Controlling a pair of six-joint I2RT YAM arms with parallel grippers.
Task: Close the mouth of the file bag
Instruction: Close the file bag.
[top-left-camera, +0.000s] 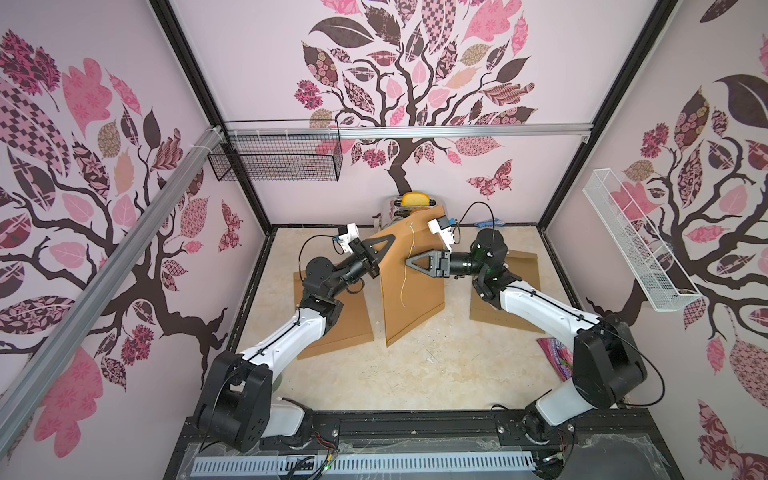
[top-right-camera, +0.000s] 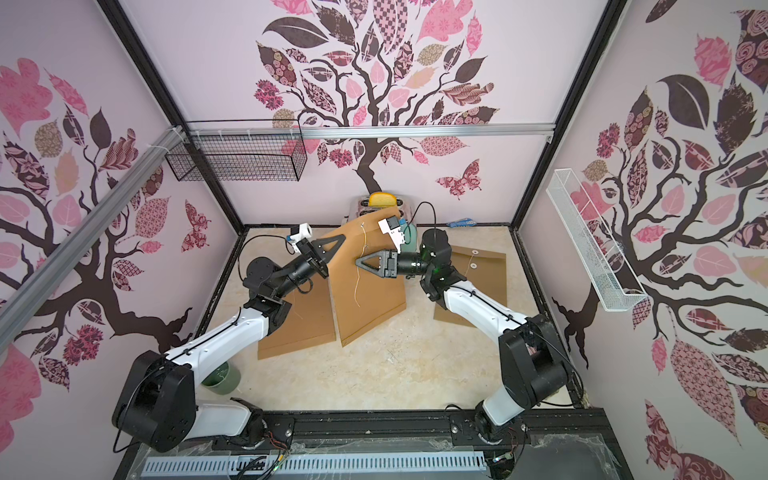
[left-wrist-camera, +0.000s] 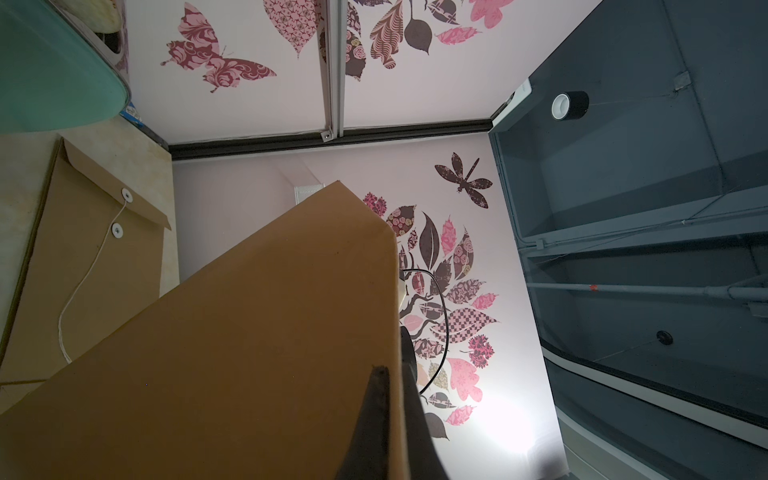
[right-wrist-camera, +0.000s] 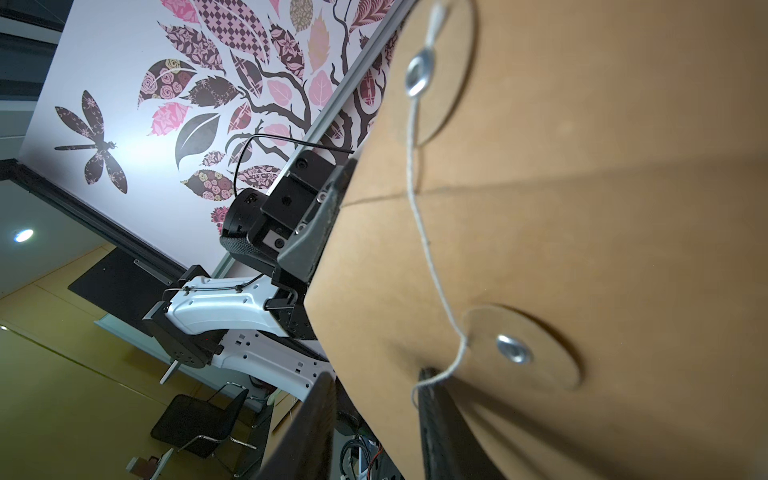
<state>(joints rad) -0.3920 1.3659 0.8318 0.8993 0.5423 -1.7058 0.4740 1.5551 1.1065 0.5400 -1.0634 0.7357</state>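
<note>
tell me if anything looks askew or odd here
The middle file bag stands tilted on end, pinched at its edge by the left gripper. Its closing string hangs loose, not wound round the lower button.

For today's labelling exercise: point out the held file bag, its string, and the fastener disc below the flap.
file bag (top-left-camera: 424, 291): a top view, bare front panel.
string (right-wrist-camera: 410, 183): right wrist view, stretch between the two discs.
fastener disc below the flap (right-wrist-camera: 514, 348): right wrist view, its metal rivet.

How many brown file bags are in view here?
3: one file bag held up at centre; one flat under the left arm; one flat under the right arm. Others may be hidden beneath.
</note>
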